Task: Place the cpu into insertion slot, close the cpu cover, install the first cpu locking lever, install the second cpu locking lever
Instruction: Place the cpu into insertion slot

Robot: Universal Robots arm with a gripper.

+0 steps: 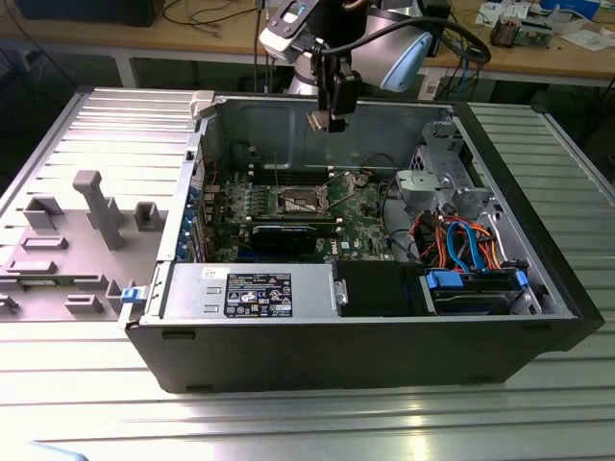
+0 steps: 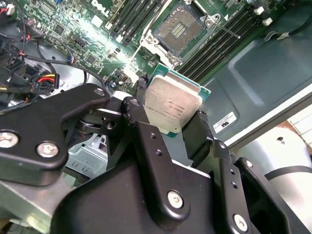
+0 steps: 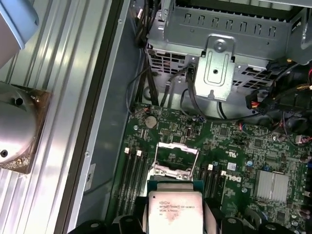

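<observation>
– Second wrist view: what was counted?
– One cpu (image 2: 171,105), one insertion slot (image 2: 179,30) and one claw (image 2: 168,111) with two black fingers (image 2: 195,131) were counted.
– How was the claw found?
– It was seen clenched on the cpu, which was pinched at two opposite edges, one finger on each.
– How was the cpu described?
– A flat square was noted, with a dull silver-grey metal top bearing fine print and a green edge showing around it.
– Where was it held?
– It was held in the air above the green circuit board (image 3: 234,146), apart from the insertion slot, whose dark centre was left uncovered inside its silver rim. In the exterior view the claw was seen high over the one opened computer case (image 1: 336,346) set on the desk (image 1: 288,423).
</observation>
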